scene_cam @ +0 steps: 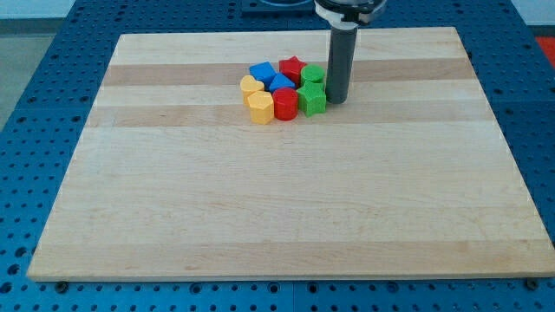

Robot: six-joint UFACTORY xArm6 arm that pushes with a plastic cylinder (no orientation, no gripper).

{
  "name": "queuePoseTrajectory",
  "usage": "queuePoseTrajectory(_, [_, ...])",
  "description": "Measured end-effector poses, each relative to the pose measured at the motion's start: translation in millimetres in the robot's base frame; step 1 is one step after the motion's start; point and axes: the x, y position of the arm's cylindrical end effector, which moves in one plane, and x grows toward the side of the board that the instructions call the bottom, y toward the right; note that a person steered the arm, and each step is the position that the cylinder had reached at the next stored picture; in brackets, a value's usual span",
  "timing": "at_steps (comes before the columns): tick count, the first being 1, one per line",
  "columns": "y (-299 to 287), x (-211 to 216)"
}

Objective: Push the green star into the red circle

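The green star [311,100] lies at the right end of a tight cluster of blocks near the view's top centre. The red circle [284,103] sits right against the star's left side, touching it. My tip [336,100] stands on the board just right of the green star, touching or almost touching it. The rod rises straight up from there toward the view's top.
The cluster also holds a second green block [313,75] above the star, a red star [291,68], two blue blocks [261,71] [280,83] and two yellow blocks [251,86] [259,107]. The wooden board [277,208] lies on a blue perforated table.
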Motion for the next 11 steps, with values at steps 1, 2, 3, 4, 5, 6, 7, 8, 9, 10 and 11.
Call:
queuePoseTrajectory(1, [0.0, -7.5])
queuePoseTrajectory(2, [0.0, -18.5])
queuePoseTrajectory(3, [0.0, -17.3])
queuePoseTrajectory(4, [-5.6, -2.0])
queuePoseTrajectory(5, [-17.6, 5.5])
queuePoseTrajectory(6, [-33.1, 6.8])
queuePoseTrajectory(7, [-49.5, 15.5])
queuePoseTrajectory(8, [-57.9, 18.6])
queuePoseTrajectory(9, [-57.9, 18.6])
queuePoseTrajectory(10, [-57.9, 18.6])
queuePoseTrajectory(11, [-67.0, 19.4])
